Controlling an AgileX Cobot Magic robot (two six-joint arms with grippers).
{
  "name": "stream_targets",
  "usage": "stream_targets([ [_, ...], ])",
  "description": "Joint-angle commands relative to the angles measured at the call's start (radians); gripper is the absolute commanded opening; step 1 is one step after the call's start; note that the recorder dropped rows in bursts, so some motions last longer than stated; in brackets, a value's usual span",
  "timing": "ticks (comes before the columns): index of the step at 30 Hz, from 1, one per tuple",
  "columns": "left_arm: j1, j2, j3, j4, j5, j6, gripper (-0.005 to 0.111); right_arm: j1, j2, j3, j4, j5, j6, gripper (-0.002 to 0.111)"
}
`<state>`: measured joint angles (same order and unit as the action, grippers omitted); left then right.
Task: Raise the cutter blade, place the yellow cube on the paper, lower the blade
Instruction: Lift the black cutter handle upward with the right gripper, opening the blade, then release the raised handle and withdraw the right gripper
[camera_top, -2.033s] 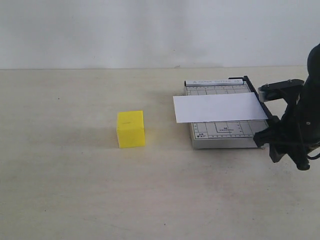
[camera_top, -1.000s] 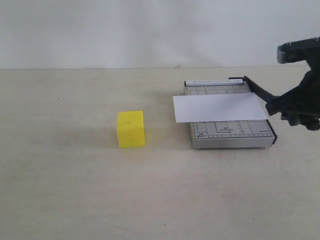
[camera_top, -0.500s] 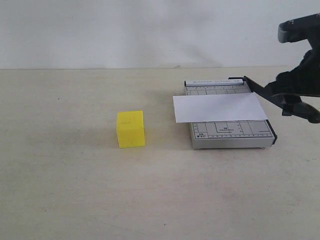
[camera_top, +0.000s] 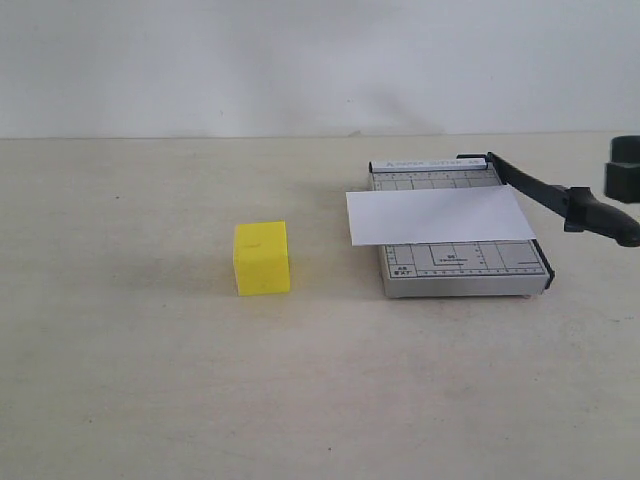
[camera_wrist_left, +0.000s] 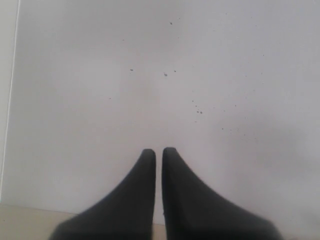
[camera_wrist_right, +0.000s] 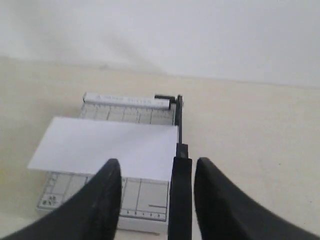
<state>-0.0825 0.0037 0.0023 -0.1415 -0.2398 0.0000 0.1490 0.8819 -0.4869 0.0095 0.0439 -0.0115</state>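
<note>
1. The grey trimmer (camera_top: 462, 268) is being observed lying flat on the table (camera_top: 150, 380). The paper (camera_top: 440, 215) is being carried across its bed, one end overhanging on the cube's side.
2. The cutter blade (camera_top: 540, 190) is being found raised off the bed, its handle (camera_top: 600, 215) tilted up and out to the right. The first step is being judged done.
3. The yellow cube (camera_top: 262, 258) is being noted on the table, well apart from the paper. Its placing, and the lowering of the blade, are being judged outstanding.
4. The right gripper (camera_wrist_right: 157, 164) is being shown spread, with the handle standing between its jaws and not being pinched.
5. The left gripper (camera_wrist_left: 158, 150) is being shown pressed together, empty, facing a white wall (camera_wrist_left: 200, 60).
</note>
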Motion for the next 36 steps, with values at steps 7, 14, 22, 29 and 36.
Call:
stream_targets([
  [7, 0.002, -0.004, -0.002, -0.008, 0.001, -0.009, 0.005, -0.001, -0.444, 0.172, 0.036, 0.031, 0.083, 0.0],
  [14, 0.002, -0.004, -0.002, -0.008, -0.024, -0.009, 0.005, -0.001, -0.47, 0.176, 0.036, 0.209, 0.098, 0.0],
  [22, 0.002, -0.004, -0.002, -0.008, -0.01, -0.018, 0.005, -0.001, -0.47, 0.236, 0.036, 0.206, 0.125, 0.0],
  [29, 0.002, -0.004, -0.002, -0.008, 0.004, -0.114, 0.005, -0.001, -0.47, 0.298, 0.036, 0.002, 0.189, 0.0],
  [36, 0.002, -0.004, -0.002, -0.008, -0.019, -0.165, 0.005, -0.001, -0.47, 0.298, 0.036, -0.038, 0.232, 0.0],
])
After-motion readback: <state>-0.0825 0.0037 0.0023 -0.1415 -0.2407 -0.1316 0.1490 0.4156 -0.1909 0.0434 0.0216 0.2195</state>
